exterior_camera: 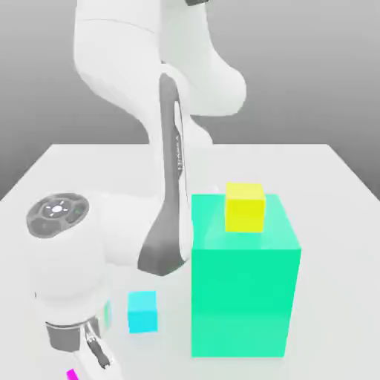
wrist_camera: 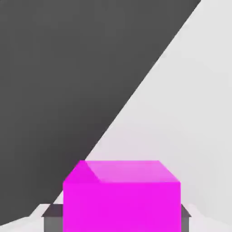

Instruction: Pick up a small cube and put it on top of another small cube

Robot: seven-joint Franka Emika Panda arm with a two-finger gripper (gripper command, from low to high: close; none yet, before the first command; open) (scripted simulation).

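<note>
The gripper (wrist_camera: 117,216) was clamped on the magenta cube (wrist_camera: 121,199), a dark finger (wrist_camera: 52,218) pressed against each side (a sliver of that cube showed at the frame's bottom edge in the exterior view). Just beyond the fingers sat a cyan cube (exterior_camera: 142,311) on the white table (exterior_camera: 89,174); farther off, a yellow cube (exterior_camera: 245,207) rested atop a large green block (exterior_camera: 241,297)

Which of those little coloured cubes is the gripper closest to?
The magenta cube. In the hand view it sits right between the gripper fingers. The cyan cube lies apart on the table, and the yellow cube sits atop the big green block.
</note>
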